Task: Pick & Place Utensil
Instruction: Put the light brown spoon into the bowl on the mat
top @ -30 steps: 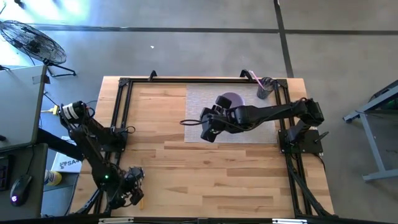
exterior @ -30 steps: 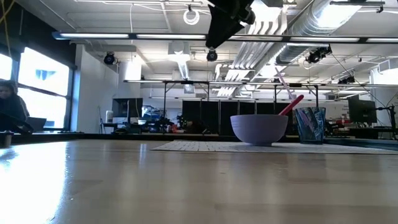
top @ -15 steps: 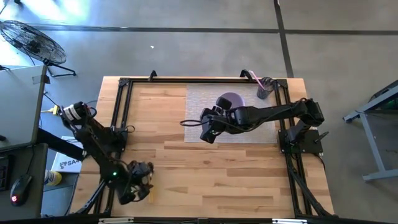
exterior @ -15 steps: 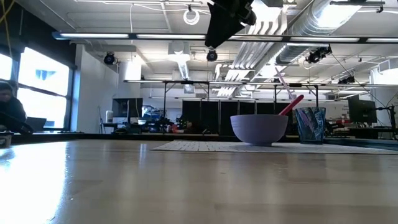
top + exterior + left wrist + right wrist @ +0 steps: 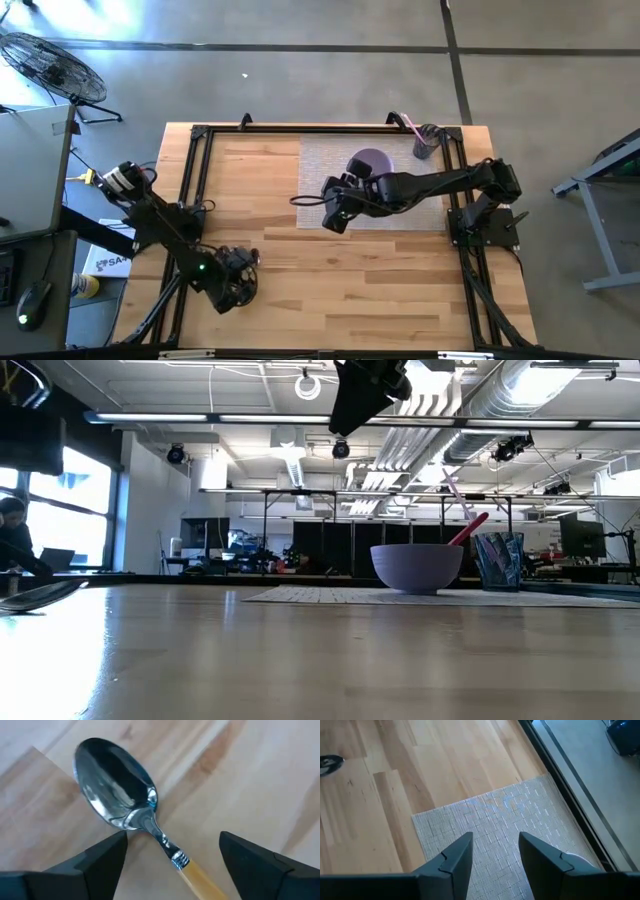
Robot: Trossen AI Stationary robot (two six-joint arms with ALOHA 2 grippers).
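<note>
A spoon (image 5: 117, 790) with a shiny metal bowl and a pale wooden handle (image 5: 195, 875) lies flat on the wooden table. My left gripper (image 5: 172, 865) is open and hovers over it, one finger on each side of the handle without touching. In the high view my left gripper (image 5: 238, 283) is near the table's near-left part and hides the spoon. My right gripper (image 5: 335, 212) is open and raised over the left edge of the grey woven mat (image 5: 510, 820); it also shows high up in the low view (image 5: 360, 395).
A purple bowl (image 5: 372, 160) stands on the mat (image 5: 320, 160) at the far side. A dark cup (image 5: 427, 145) holding a pink utensil (image 5: 405, 124) stands beside it toward the far right corner. Black rails (image 5: 195, 180) frame the table. Bare wood lies between the arms.
My left gripper has moved from the near-left corner toward the table's right and far side, step by step, and now hangs over the spoon. In the low view it has come into the picture at the upper left. My right arm has kept still.
</note>
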